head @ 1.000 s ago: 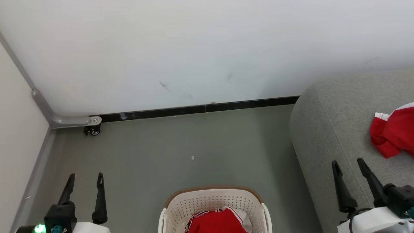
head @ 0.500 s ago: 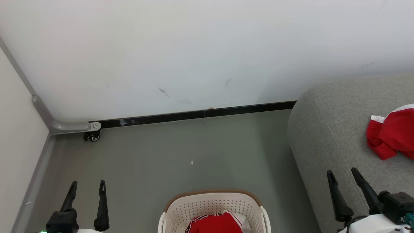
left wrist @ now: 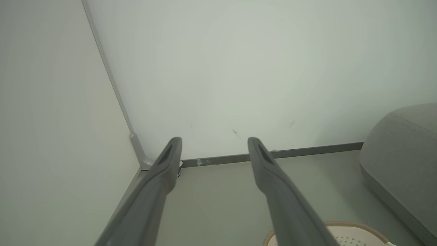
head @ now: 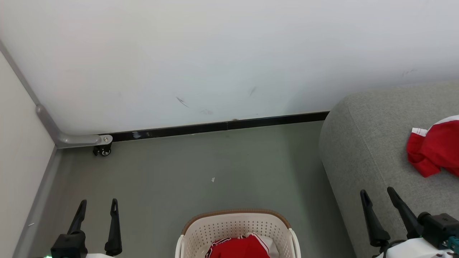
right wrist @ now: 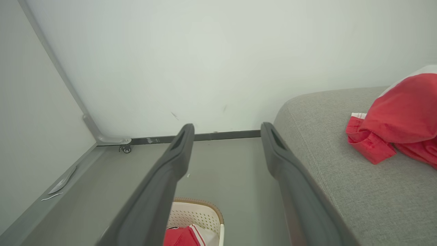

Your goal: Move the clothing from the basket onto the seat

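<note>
A plain white wall (head: 229, 53) with faint dark scuffs (head: 182, 101) meets a smooth grey-green floor (head: 215, 157) along a black skirting strip (head: 222, 126). On the left, a cream panel (head: 18, 150) edged in grey metal stands on a small black caster (head: 103, 151). A large light-grey fabric sofa (head: 365, 150) sits at right.

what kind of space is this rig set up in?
Probably a staged living-room corner, not a real home: a grey sofa, a laundry basket with red clothing on the floor, and a partition on a caster.

The clothing (head: 238, 249) was red, white-trimmed; the basket (head: 229, 227) cream, perforated, brown-rimmed; the seat (head: 358, 150) light grey; my left gripper (head: 99, 201) and right gripper (head: 376, 191) were black.
</note>
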### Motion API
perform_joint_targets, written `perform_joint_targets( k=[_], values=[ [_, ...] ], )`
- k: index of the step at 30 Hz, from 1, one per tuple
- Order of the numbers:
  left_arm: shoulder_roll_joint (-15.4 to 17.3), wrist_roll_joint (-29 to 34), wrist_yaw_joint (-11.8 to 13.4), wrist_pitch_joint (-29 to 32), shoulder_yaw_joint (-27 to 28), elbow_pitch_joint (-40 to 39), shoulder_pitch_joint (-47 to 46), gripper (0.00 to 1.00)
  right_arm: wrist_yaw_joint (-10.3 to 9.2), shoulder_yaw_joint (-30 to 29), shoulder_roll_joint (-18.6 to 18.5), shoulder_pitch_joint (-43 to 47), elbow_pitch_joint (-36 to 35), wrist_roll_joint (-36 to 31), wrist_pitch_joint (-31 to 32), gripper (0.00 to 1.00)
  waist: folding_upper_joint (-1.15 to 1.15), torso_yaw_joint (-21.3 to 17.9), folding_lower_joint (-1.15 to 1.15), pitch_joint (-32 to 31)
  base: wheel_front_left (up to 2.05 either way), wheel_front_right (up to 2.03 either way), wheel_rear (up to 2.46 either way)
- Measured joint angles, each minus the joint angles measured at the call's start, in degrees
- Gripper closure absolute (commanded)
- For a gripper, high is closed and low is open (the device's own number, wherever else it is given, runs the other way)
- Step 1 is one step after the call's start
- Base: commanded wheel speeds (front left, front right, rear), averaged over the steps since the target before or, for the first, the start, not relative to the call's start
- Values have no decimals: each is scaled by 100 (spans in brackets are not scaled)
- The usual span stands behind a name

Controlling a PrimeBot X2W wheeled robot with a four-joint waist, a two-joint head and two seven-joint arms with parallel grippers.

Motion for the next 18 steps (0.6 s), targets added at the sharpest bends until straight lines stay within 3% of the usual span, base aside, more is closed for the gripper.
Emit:
perform_joint_targets(
  k=[10,18],
  values=[
    [-9,1,-7,0,0,-71,6,0,0,9,1,98,-36,1,26,0,0,7,0,82,0,0,0],
    [88,113,-166,1,-162,-90,-21,0,0,60,1,70,-170,-57,25,0,0,0,0,173,0,0,0]
  ],
)
